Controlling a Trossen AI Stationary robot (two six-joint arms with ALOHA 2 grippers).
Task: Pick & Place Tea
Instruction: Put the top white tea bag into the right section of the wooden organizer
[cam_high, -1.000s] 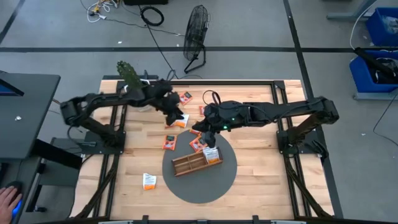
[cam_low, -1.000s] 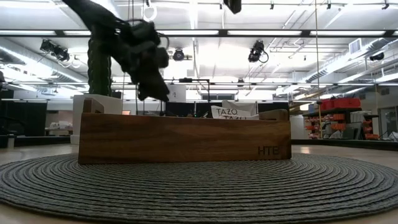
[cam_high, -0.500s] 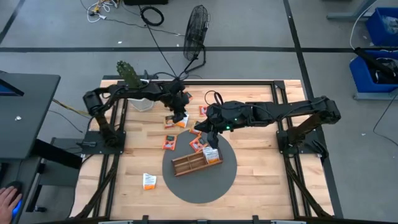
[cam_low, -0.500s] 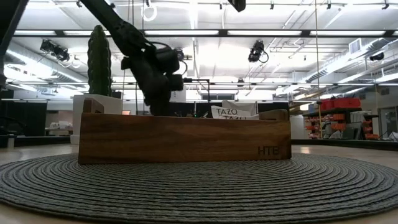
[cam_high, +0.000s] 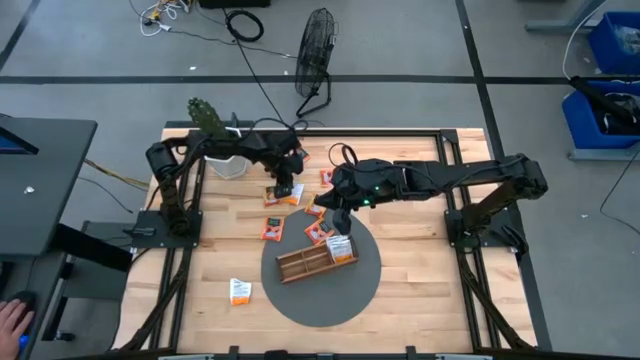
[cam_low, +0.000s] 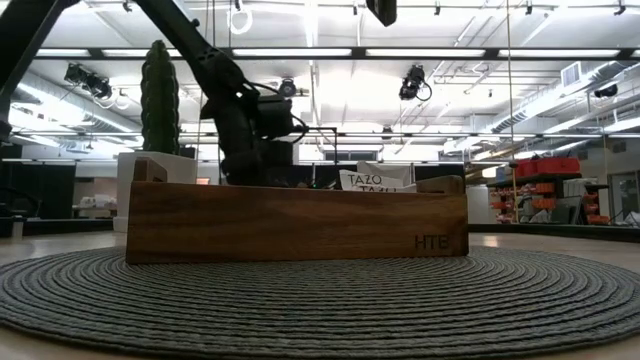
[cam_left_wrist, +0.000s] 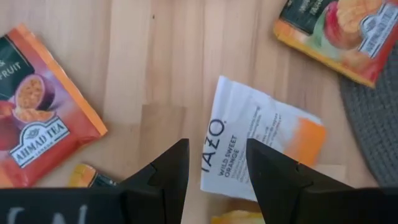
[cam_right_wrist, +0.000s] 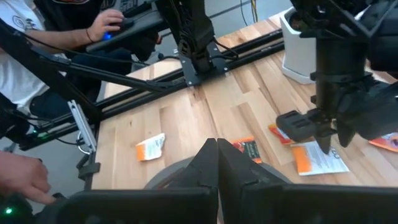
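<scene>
- Pale wooden table (cam_high: 410, 290) in a workshop, with a round grey woven mat (cam_high: 365, 280) toward its front and a brown wooden divided tray (cam_high: 305, 263) lying on the mat.
- Left gripper (cam_high: 284, 190) reaches in from the back-left corner and is low over the table, just behind the mat.
- Its wrist view shows its two dark fingers (cam_left_wrist: 166, 176) parted, with nothing between them but a gap.
- White and orange sachet (cam_left_wrist: 255, 149) printed "TAZO Wild Sweet Orange" lies flat on the wood, directly under that gap and partly past the fingertips.
- Orange-red sachet (cam_left_wrist: 37, 106) printed "AHMAD TEA" lies to one side of it, apart from it; another orange sachet (cam_left_wrist: 339, 34) lies beyond, close to the mat's edge.
- From above, several more orange sachets are scattered near the left gripper, one (cam_high: 272, 229) between it and the mat, and a white and orange one (cam_high: 240, 290) lies alone toward the front left.
- Right gripper (cam_high: 341, 222) hangs over the mat's back edge, high above the table; its wrist view shows its fingers (cam_right_wrist: 208, 165) pressed together with nothing between them.
- White sachet (cam_low: 375, 177) stands upright in the tray's right end, seen over the tray wall from table height.
- Person's hand (cam_right_wrist: 106, 25) rests at a desk beyond the table.
</scene>
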